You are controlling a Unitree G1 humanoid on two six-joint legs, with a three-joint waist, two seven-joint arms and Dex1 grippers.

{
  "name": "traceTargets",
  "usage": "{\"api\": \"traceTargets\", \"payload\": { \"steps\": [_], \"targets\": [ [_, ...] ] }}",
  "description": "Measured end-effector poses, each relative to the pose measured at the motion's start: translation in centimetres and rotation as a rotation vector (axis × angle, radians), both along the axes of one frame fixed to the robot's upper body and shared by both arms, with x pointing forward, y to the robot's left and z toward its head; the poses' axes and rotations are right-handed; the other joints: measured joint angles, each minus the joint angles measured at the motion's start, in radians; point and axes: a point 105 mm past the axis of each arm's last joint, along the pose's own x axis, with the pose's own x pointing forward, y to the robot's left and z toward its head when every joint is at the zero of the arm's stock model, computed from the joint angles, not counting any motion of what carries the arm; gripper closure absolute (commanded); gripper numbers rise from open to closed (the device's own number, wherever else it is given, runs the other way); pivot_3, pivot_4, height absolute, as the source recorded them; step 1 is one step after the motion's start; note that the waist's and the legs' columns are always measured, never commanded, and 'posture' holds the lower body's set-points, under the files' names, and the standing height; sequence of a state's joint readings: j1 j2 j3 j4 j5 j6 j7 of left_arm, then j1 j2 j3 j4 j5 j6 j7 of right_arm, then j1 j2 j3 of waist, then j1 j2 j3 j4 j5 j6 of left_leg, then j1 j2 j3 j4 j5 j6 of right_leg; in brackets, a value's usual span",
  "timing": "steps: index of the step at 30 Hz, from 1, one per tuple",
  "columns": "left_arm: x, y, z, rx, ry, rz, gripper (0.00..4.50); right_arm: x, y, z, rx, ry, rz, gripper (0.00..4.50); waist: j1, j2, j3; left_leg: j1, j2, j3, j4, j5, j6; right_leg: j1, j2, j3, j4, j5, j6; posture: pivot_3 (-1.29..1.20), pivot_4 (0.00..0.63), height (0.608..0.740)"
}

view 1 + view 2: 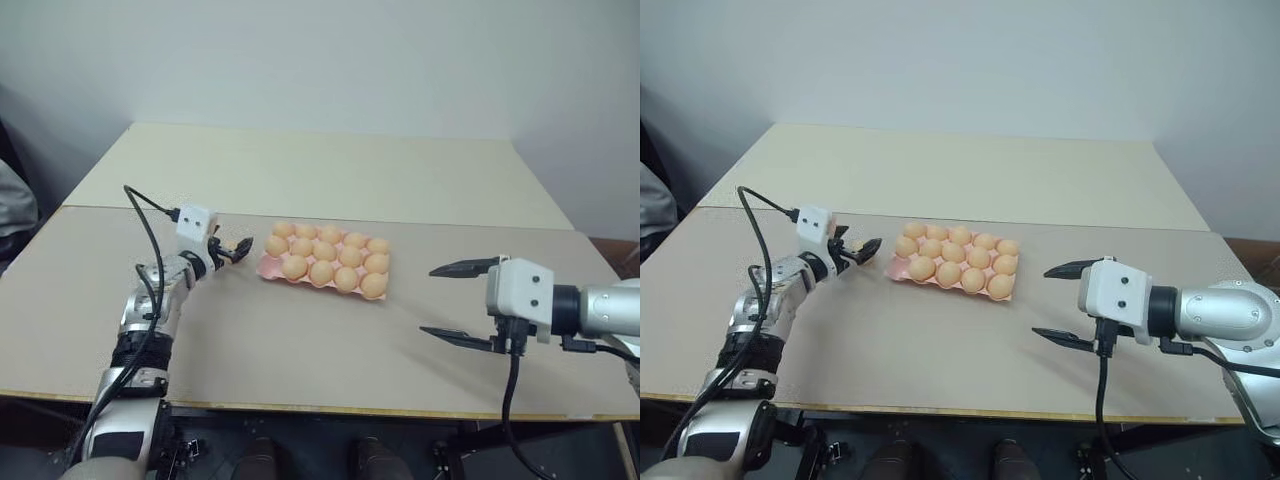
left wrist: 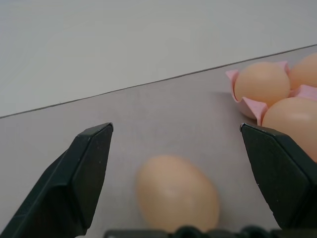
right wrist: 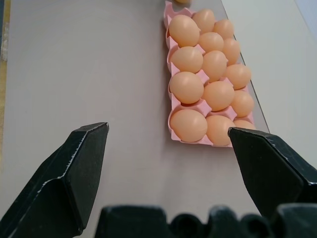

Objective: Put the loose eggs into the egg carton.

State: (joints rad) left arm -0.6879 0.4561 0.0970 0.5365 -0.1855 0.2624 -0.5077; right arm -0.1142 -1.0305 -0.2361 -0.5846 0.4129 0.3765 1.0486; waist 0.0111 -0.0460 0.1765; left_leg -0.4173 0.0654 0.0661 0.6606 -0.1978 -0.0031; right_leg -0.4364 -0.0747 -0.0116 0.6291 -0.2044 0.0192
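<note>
Egg carton (image 1: 268, 266): pale pink moulded tray with scalloped rim, lying mid-table (image 1: 300, 350), all its visible cups but the empty one at the front left corner filled with smooth orange-tan eggs. One loose egg (image 2: 177, 194), same colour and oval form, rests on the table just beside the carton's left end, between the spread fingers of the left gripper (image 1: 232, 248), untouched. Right gripper (image 1: 458, 303): spread wide, empty, well apart from the carton.
</note>
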Motion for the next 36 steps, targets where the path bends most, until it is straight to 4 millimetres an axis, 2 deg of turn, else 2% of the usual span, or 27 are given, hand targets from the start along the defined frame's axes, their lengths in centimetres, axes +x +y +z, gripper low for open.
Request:
{"api": "traceTargets", "payload": {
  "steps": [8,13,14,16,23,26,30,32,36],
  "targets": [
    [0.4,-0.2,-2.1,-0.007,0.062,-0.003,0.02,-0.1,-0.1,0.2,-0.002,-0.011,-0.013,0.0,0.001,0.0,0.0,0.0,0.0,0.0,0.0,0.0,0.0,0.0,0.0,0.0,0.0,0.0,0.0,0.0,0.15,0.74],
    [0.3,-0.1,-2.5,-0.008,0.078,-0.007,1.5,-0.1,-0.1,0.2,-0.001,-0.012,-0.015,0.0,0.001,0.0,0.0,0.0,0.0,0.0,0.0,0.0,0.0,0.0,0.0,0.0,0.0,0.0,0.0,0.0,0.15,0.74],
    [0.3,-0.1,-2.5,-0.005,0.079,-0.006,1.94,-0.1,-0.1,0.2,-0.001,-0.012,-0.015,0.0,0.001,0.0,0.0,0.0,0.0,0.0,0.0,0.0,0.0,0.0,0.0,0.0,0.0,0.0,0.0,0.0,0.15,0.74],
    [0.4,0.0,-2.5,0.003,0.079,0.002,2.37,-0.1,-0.1,0.2,-0.001,-0.013,-0.015,0.0,0.001,0.0,0.0,0.0,0.0,0.0,0.0,0.0,0.0,0.0,0.0,0.0,0.0,0.0,0.0,0.0,0.15,0.74],
    [0.1,0.1,-2.1,0.001,0.055,0.001,2.43,0.1,-0.2,0.3,-0.001,-0.018,-0.02,0.0,-0.001,0.0,0.0,0.0,0.0,0.0,0.0,0.0,0.0,0.0,0.0,0.0,0.0,0.0,0.0,0.0,0.15,0.74],
    [-1.2,-0.6,-0.2,-0.044,-0.035,-0.08,2.43,0.2,-0.3,0.3,-0.002,-0.019,-0.024,0.0,-0.001,0.0,0.0,-0.001,0.0,0.0,0.0,0.0,0.0,0.0,0.0,0.0,0.0,0.0,0.0,0.0,0.15,0.74],
    [-3.8,-2.7,2.0,-0.069,-0.132,-0.272,2.43,0.3,-0.4,0.3,-0.001,-0.022,-0.031,0.0,0.0,0.0,0.0,-0.001,0.0,0.0,0.0,0.0,0.0,0.0,0.0,0.0,0.0,0.0,0.0,0.0,0.15,0.74],
    [-4.5,-3.5,2.0,-0.081,-0.127,-0.327,2.43,0.4,-0.4,0.4,-0.001,-0.025,-0.035,0.0,0.004,0.0,0.0,0.0,0.0,0.0,0.0,0.0,0.0,0.0,0.0,0.0,0.001,0.0,0.0,0.0,0.15,0.74],
    [-4.5,-4.3,1.4,-0.069,-0.098,-0.353,2.43,0.4,-0.4,0.4,-0.001,-0.029,-0.039,0.0,0.002,0.0,0.0,0.001,0.0,0.0,0.0,0.0,0.0,0.001,0.0,0.0,0.0,0.0,0.0,0.0,0.15,0.74]
  ]
}}
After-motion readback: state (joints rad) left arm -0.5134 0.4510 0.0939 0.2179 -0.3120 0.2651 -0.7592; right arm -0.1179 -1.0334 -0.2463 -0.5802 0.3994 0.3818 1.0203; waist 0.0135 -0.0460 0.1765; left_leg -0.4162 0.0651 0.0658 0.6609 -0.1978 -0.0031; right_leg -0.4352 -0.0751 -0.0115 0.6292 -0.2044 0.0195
